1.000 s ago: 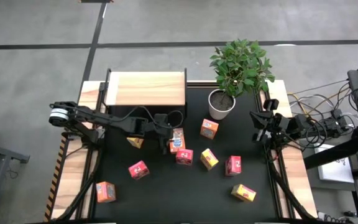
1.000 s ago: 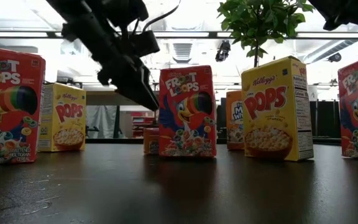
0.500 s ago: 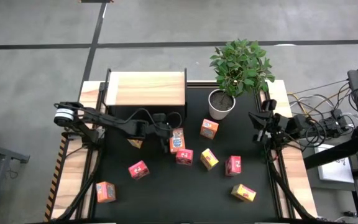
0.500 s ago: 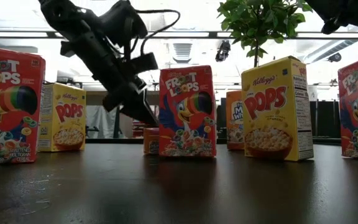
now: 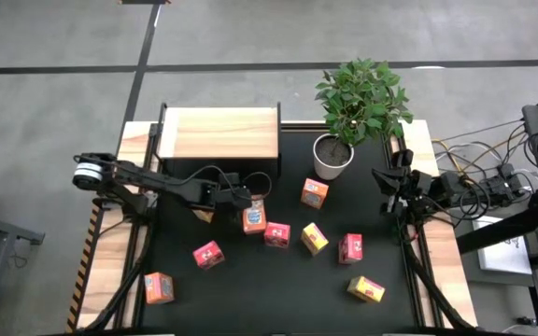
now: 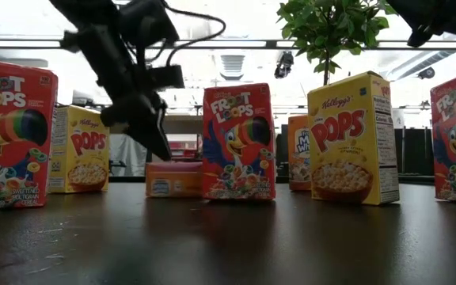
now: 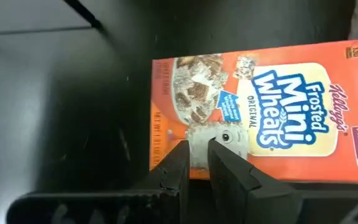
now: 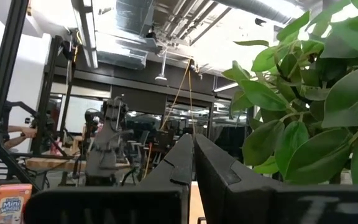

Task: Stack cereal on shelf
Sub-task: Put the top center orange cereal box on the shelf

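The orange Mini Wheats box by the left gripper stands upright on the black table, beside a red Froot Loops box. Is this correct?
Not quite. The Mini Wheats box does not stand upright: it lies flat on the black table, as the low view shows. The rest holds: it is by the left gripper and beside the red Froot Loops box, which stands upright.

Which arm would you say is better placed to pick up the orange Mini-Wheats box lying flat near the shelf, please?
Left. The left gripper sits right at the orange Mini-Wheats box, just in front of the shelf. The right gripper waits shut at the table's right edge beside the plant pot, with nothing held.
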`<state>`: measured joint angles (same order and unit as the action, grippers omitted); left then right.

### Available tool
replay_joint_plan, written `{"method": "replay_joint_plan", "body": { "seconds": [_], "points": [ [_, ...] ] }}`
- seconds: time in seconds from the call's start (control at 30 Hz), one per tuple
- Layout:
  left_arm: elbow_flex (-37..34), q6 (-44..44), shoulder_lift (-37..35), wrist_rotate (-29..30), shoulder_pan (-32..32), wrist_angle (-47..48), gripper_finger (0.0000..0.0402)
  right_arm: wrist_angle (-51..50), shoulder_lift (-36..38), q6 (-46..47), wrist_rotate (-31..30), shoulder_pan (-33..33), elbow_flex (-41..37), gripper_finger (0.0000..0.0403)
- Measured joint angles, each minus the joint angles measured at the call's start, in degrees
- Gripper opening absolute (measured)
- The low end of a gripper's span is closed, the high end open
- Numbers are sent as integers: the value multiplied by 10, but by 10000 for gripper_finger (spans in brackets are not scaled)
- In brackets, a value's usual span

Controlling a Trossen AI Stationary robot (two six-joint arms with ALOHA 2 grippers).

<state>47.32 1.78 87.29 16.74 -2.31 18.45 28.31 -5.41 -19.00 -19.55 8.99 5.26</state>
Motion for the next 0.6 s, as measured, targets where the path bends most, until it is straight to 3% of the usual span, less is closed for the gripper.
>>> {"method": "replay_joint_plan", "body": {
  "seconds": [0.13, 0.27, 0.43, 0.6],
  "points": [
    [22, 8, -31, -36, -9, 26, 41, -2, 0, 8, 0, 0, 0, 9],
    [23, 7, -42, -93, -45, -28, 41, -2, 0, 11, 0, 0, 0, 9],
    [23, 41, -30, -88, -99, -58, 46, -10, 0, 18, 0, 0, 0, 9],
    [19, 50, -15, -29, -121, -55, 88, -27, 0, 19, 0, 0, 0, 9]
  ]
}}
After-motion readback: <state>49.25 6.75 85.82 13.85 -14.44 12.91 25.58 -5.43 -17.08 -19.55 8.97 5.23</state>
